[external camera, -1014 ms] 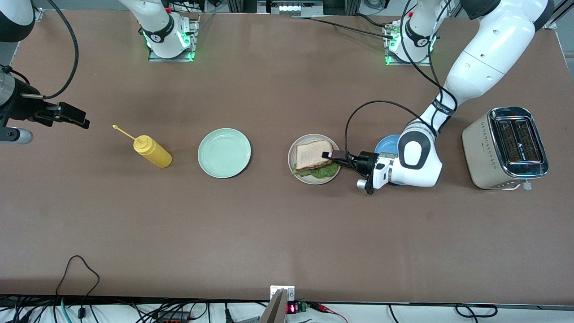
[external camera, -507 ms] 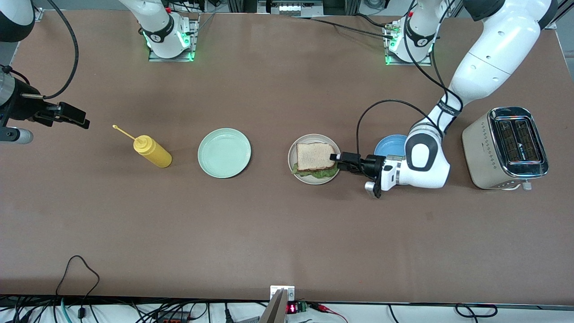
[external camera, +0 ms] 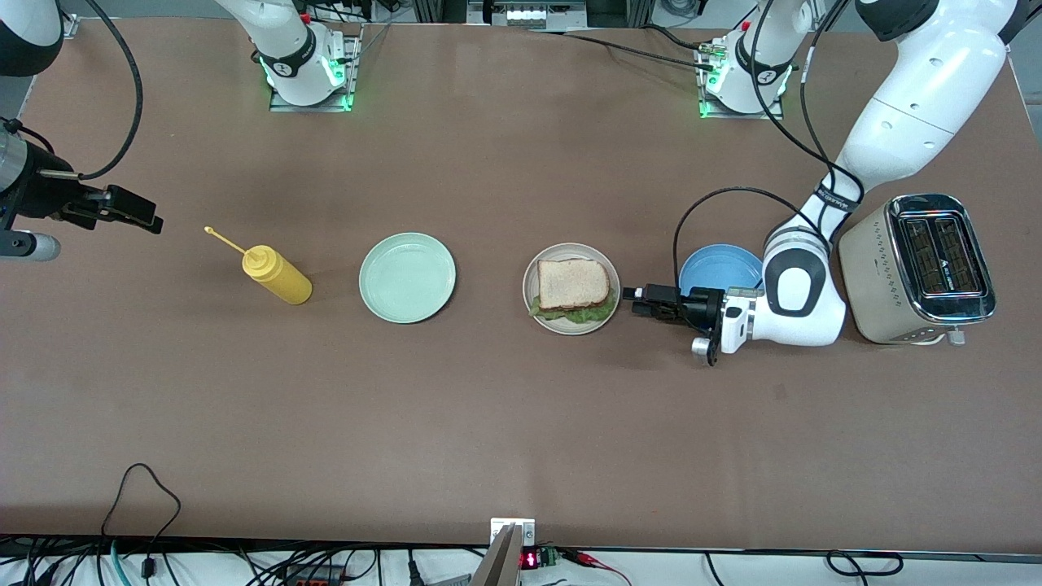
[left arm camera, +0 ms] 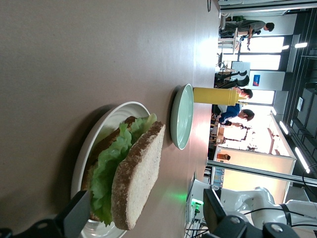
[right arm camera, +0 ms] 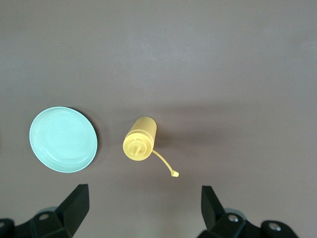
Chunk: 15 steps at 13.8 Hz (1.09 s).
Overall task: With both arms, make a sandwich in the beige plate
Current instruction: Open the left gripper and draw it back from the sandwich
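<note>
The sandwich [external camera: 572, 286] lies on the beige plate [external camera: 570, 328]: a toast slice on top, ruffled green lettuce under it, a second slice at the bottom. My left gripper [external camera: 631, 298] is open and low, just off the plate's rim toward the left arm's end, holding nothing. In the left wrist view the sandwich [left arm camera: 133, 173] stands close before the open left gripper [left arm camera: 146, 208], resting on the beige plate [left arm camera: 106, 124]. My right gripper [external camera: 146, 216] waits open in the air at the right arm's end of the table; in its wrist view the right gripper [right arm camera: 143, 198] is empty.
A blue plate [external camera: 716, 267] lies beside the left wrist, and a toaster [external camera: 920, 267] stands toward the left arm's end. A mint green plate [external camera: 407, 277] and a standing yellow squeeze bottle [external camera: 277, 275] are toward the right arm's end, below the right gripper.
My left gripper opened, let go of the top slice and drew back off the plate toward the left arm's end. The slice now lies flat on the lettuce. The right arm stayed still.
</note>
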{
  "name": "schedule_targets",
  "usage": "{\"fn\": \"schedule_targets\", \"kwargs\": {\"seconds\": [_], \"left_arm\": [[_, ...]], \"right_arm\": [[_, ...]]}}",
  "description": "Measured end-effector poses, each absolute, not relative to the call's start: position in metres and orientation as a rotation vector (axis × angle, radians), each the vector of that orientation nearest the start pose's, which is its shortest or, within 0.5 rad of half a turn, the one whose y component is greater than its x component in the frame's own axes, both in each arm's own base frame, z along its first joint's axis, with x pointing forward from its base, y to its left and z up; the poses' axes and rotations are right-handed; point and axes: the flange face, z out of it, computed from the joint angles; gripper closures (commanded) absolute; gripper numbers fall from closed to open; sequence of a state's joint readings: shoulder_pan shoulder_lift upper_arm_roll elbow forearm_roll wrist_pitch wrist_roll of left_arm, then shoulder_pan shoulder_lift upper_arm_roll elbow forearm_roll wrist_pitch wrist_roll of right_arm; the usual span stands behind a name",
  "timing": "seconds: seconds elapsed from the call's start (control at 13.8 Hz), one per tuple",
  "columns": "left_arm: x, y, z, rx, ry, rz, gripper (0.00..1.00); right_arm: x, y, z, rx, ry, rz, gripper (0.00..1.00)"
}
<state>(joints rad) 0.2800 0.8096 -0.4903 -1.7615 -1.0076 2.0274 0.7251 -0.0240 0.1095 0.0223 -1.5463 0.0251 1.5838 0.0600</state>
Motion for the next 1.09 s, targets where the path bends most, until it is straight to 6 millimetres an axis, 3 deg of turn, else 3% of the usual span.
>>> {"fn": "schedule_targets", "kwargs": {"seconds": [0.22, 0.8, 1.09], "left_arm": [[0.61, -0.158, 0.162, 1.932, -0.083, -0.236, 0.0], [0.61, -0.142, 0.199, 2.172, -0.085, -0.452, 0.0], [0.607, -0.13, 0.243, 2.341, -0.119, -0.559, 0.0]], "right_arm": [[0.586, 0.001, 0.575, -3.113, 0.098, 0.114, 0.0], [0.586, 0.001, 0.574, -3.113, 0.097, 0.118, 0.0], [0.586, 0.001, 0.574, -3.113, 0.097, 0.12, 0.0]]}}
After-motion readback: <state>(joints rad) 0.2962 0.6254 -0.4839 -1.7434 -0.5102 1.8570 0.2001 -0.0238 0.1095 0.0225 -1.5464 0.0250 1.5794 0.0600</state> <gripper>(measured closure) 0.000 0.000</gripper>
